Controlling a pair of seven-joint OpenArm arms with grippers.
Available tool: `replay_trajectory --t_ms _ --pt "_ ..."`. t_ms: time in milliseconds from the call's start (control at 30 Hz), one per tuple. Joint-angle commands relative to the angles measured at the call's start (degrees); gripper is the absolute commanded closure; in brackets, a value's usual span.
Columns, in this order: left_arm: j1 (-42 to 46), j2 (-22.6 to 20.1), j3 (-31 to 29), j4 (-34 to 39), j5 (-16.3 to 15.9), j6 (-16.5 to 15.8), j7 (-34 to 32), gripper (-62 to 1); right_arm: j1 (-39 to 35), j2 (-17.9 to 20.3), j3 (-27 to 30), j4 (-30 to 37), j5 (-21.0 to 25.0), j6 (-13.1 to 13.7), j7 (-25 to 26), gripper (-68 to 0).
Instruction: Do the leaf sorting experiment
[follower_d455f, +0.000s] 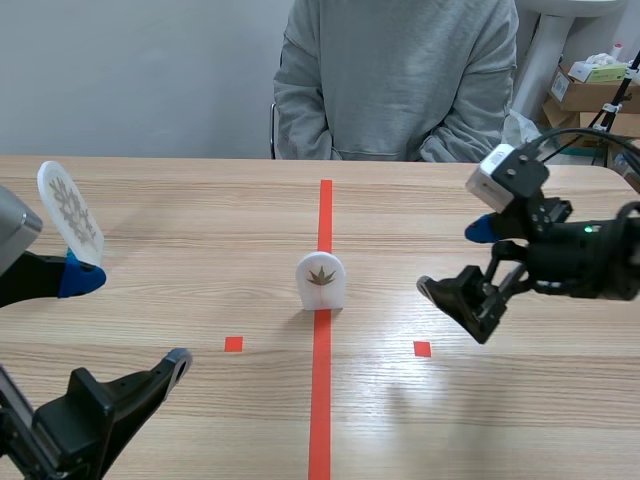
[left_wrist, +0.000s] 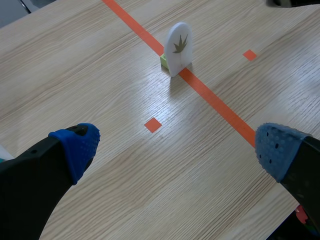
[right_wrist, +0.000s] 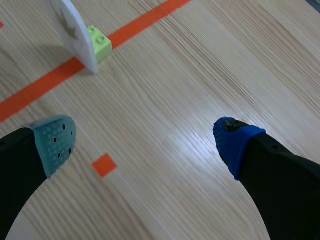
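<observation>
Two leaf plaques on the desk (follower_d455f: 200, 205), both arms empty.
At far left a white leaf disc (follower_d455f: 70, 212) stands tilted just beside the left fingers (left_wrist: 75, 145), spread wide around nothing. A white leaf card (follower_d455f: 321, 281) stands mid-desk on the red line (follower_d455f: 321, 410), against a green block (right_wrist: 99, 42). The right fingers (right_wrist: 235, 142) are also wide apart and empty.

No legible text.
The white card (follower_d455f: 321, 281) shows a leaf print only, the second card (follower_d455f: 70, 212) likewise; cardboard boxes (follower_d455f: 585, 92) at the back too small to read.
</observation>
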Motion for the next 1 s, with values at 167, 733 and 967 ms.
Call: replay_trajectory --t_ms 167,733,967 --pt "-0.04 0.44 0.26 0.15 -0.15 0.28 -0.39 -62.3 10.78 -6.58 -6.8 -9.42 -4.42 0.85 4.59 -56.1" --pt "-0.22 0.57 0.26 0.15 0.04 0.33 -0.42 -62.3 18.78 -19.32 -16.24 -25.4 -10.62 0.33 9.33 -56.0" --pt "-0.2 0.57 0.24 0.15 0.04 0.33 -0.39 -62.3 18.78 -19.32 -16.59 -25.46 -10.62 0.37 9.77 -42.7"
